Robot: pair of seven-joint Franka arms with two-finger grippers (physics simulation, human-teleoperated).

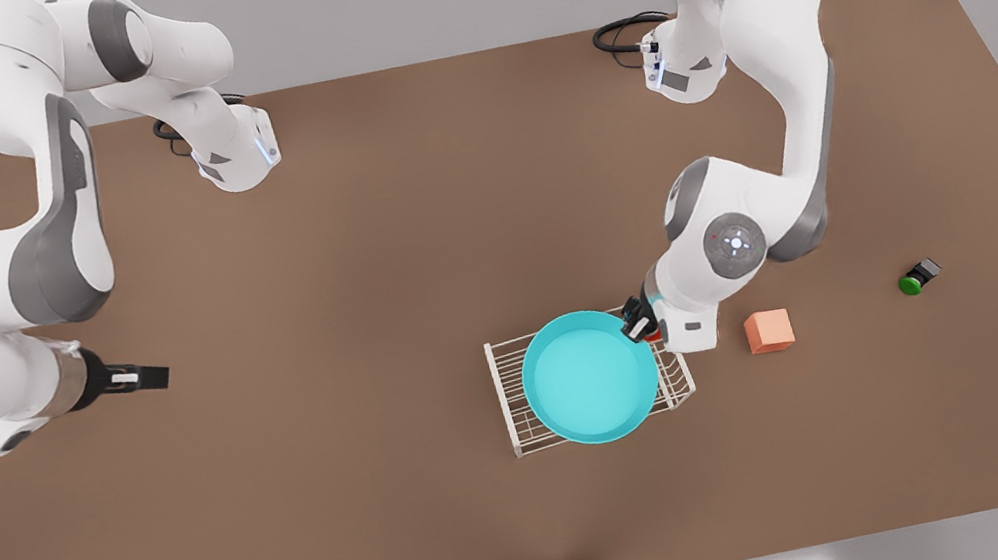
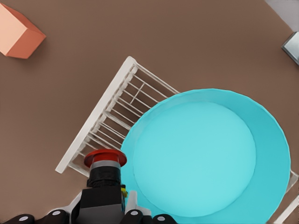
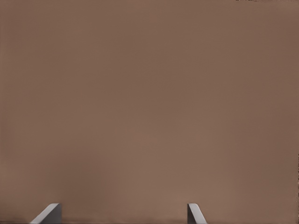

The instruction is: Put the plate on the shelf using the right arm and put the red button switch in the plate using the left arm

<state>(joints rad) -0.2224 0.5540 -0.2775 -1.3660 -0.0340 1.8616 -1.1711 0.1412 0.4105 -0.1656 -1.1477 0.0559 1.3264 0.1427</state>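
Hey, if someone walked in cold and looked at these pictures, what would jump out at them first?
Probably the turquoise plate sitting on top of the white wire shelf, near the middle of the brown table. Right at its rim, the left pincer is shut on the red button switch. The right pincer waits open at the front view's left.

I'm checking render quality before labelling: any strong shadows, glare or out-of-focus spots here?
Front view: even, soft light, only a faint shadow under the shelf and orange cube; no glare on the plate. Left wrist view: the red button switch in the left gripper looks slightly soft. Right wrist view: flat brown table, fingertips apart.
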